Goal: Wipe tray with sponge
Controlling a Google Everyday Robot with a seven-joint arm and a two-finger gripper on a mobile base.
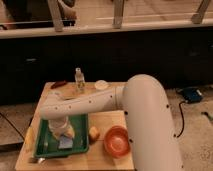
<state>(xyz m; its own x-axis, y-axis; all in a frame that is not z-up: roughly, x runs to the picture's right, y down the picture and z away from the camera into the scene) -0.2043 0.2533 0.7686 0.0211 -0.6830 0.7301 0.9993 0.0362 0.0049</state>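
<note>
The green tray [46,141] lies on the front left of the wooden table [107,120]. My gripper [63,136] points down into the tray, near the middle of its front half. It is shut on the small light-blue sponge [65,144], which rests against the tray floor. The white arm [95,102] reaches in from the right and hides the tray's far rim.
An orange bowl [117,141] stands right of the tray, with a yellow-orange block [94,133] between them. A small bottle [79,81], a white round lid [101,85] and a red item [58,85] sit at the table's back. A dark counter runs behind.
</note>
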